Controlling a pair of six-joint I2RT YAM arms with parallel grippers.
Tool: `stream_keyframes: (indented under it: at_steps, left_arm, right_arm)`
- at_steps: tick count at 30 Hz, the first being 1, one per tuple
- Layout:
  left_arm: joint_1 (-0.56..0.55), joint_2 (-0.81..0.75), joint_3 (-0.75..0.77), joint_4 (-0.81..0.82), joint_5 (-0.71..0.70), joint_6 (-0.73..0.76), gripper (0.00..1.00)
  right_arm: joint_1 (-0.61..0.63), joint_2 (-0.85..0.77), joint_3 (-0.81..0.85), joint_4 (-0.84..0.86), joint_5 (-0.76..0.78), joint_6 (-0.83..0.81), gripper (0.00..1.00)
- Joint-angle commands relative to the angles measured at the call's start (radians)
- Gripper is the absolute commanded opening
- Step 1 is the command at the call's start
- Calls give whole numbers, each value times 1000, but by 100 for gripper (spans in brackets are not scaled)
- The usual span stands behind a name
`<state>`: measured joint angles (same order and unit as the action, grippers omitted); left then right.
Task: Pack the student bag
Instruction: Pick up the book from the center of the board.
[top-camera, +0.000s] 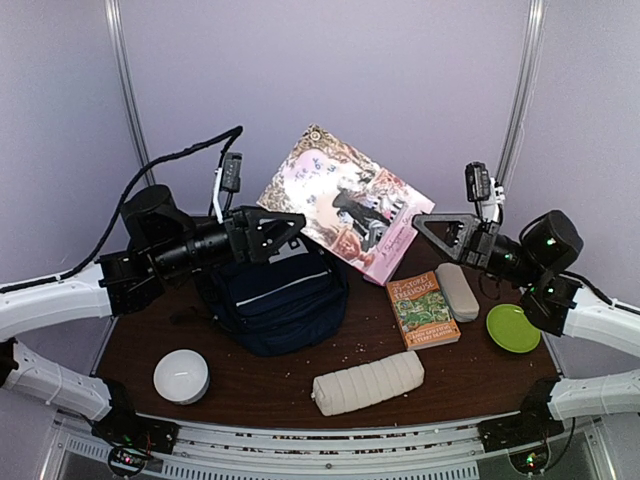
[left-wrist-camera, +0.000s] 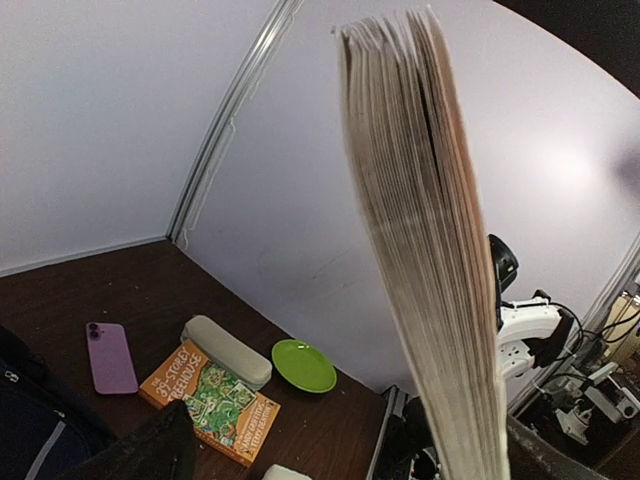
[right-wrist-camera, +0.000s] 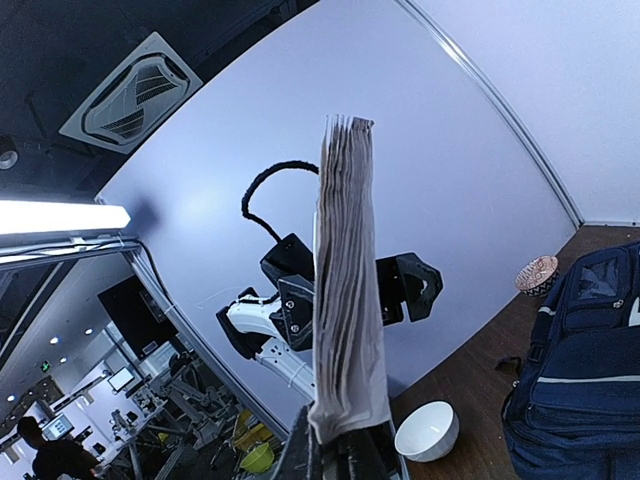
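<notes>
The student bag (top-camera: 280, 300), a dark navy backpack with white stripes, lies on the table at centre-left and also shows in the right wrist view (right-wrist-camera: 580, 380). A large pink illustrated book (top-camera: 345, 200) hangs tilted in the air above and behind the bag. My right gripper (top-camera: 420, 225) is shut on its right lower corner, with the page edge (right-wrist-camera: 345, 280) rising from the jaws (right-wrist-camera: 345, 455). My left gripper (top-camera: 290, 232) is open at the book's left side. The page edge (left-wrist-camera: 430, 250) stands between its spread fingers (left-wrist-camera: 150, 450), closer to the right one.
A white bowl (top-camera: 181, 376) and a white ribbed pouch (top-camera: 368, 382) lie near the front edge. An orange-green paperback (top-camera: 422, 308), a grey case (top-camera: 457, 290) and a green plate (top-camera: 513, 327) are on the right. A purple phone (left-wrist-camera: 110, 357) lies beside the bag.
</notes>
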<state>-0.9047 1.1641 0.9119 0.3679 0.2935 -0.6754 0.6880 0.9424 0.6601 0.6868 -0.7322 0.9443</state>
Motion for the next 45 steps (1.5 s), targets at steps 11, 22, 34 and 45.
stream_keyframes:
  at_steps: [11, 22, 34, 45]
  left_arm:
    - [16, 77, 92, 193, 98, -91, 33]
    - [26, 63, 93, 237, 93, -92, 0]
    - [33, 75, 96, 353, 173, -175, 0]
    - [37, 102, 107, 355, 190, -181, 0]
  right_arm:
    - [40, 28, 28, -16, 19, -54, 0]
    - [39, 37, 44, -53, 8, -5, 52]
    - [41, 82, -2, 105, 13, 92, 54]
    - [48, 115, 4, 205, -19, 152, 24]
